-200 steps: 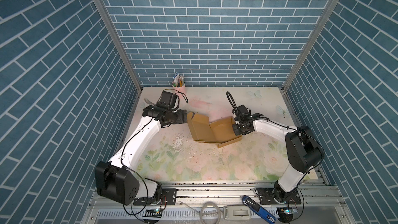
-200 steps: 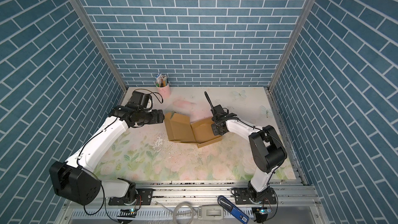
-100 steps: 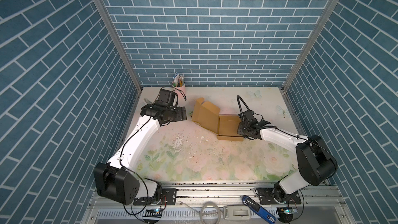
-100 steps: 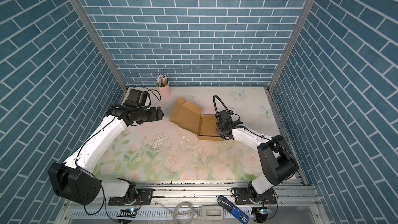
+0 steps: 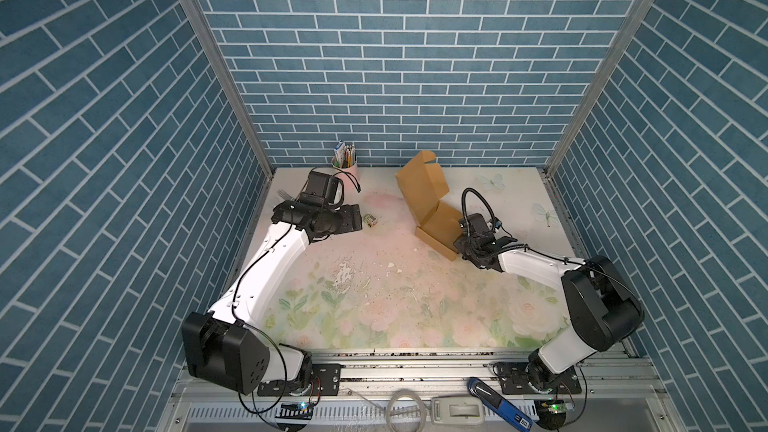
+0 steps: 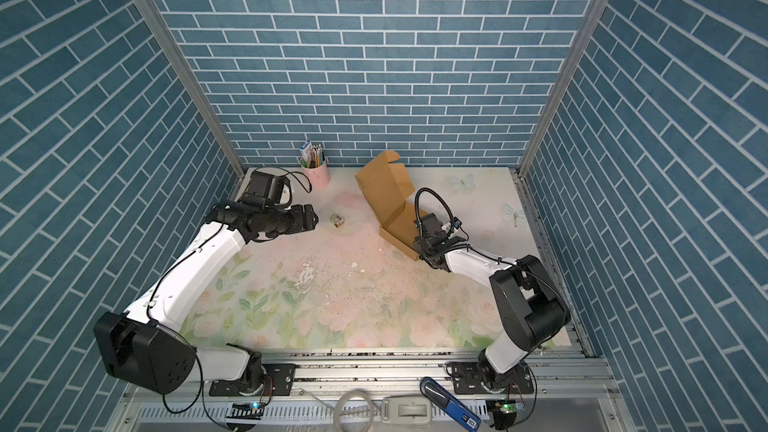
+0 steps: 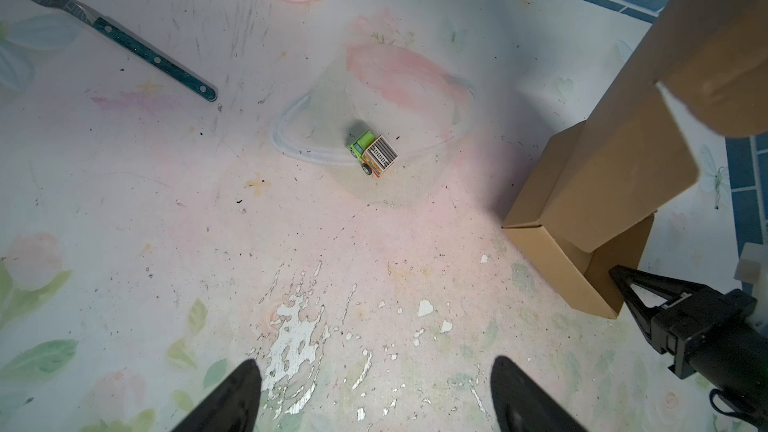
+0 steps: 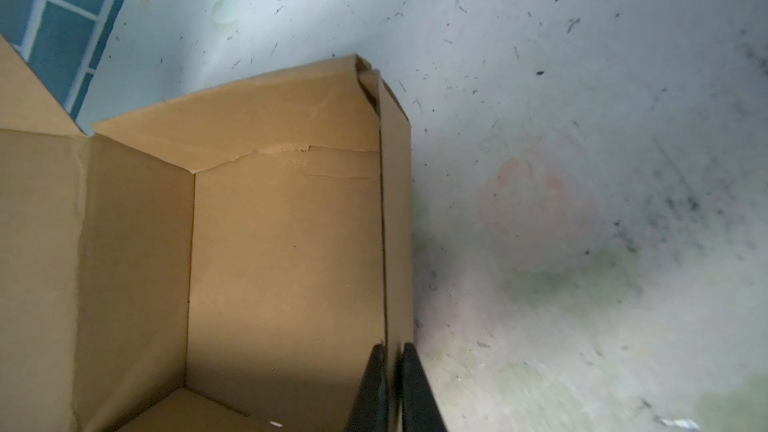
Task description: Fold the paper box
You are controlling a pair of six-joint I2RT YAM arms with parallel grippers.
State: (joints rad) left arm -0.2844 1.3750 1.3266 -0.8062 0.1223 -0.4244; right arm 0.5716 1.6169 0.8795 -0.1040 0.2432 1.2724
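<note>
Brown paper box (image 8: 282, 243) wall — right gripper (image 8: 392, 349) clamped.

In both top views, looking down from high and in front of the paper box (image 5: 422, 184) toward the back wall (image 5: 395, 56), far enough for the whole tabletop (image 5: 415, 305). From the left wrist, looking down from left of the paper box, fairly near. From the right wrist, hard against its wall. Shared by all four: the paper box.
</note>
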